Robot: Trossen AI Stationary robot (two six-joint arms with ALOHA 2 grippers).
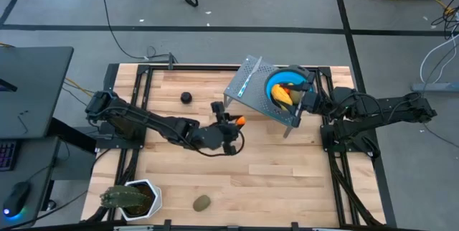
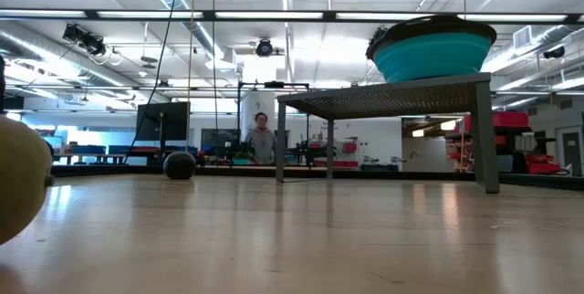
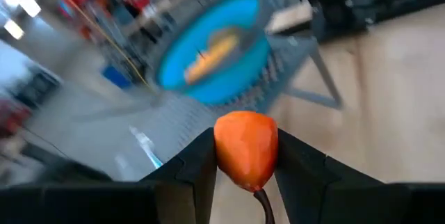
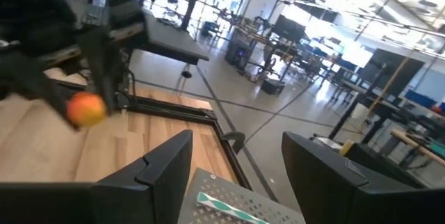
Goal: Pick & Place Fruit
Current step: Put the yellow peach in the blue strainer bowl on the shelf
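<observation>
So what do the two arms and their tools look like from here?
Both arms are dark, jointed and matte. The left tool has two black, angular, wedge-shaped fingers. The right tool has the same blocky black fingers. No markings show.

Left arm [image 1: 143,122]: dark, near-black segmented links with rounded joint housings; a thin black cable looped below its wrist; its fingers [image 3: 191,172] were broad, flat, matte-black wedges with angled inner faces. Right arm [image 1: 380,109]: matching dark links, bulkier at the base, with faint pale highlights on the joints; its fingers [image 4: 163,165] were wide black plates with bevelled edges.
</observation>
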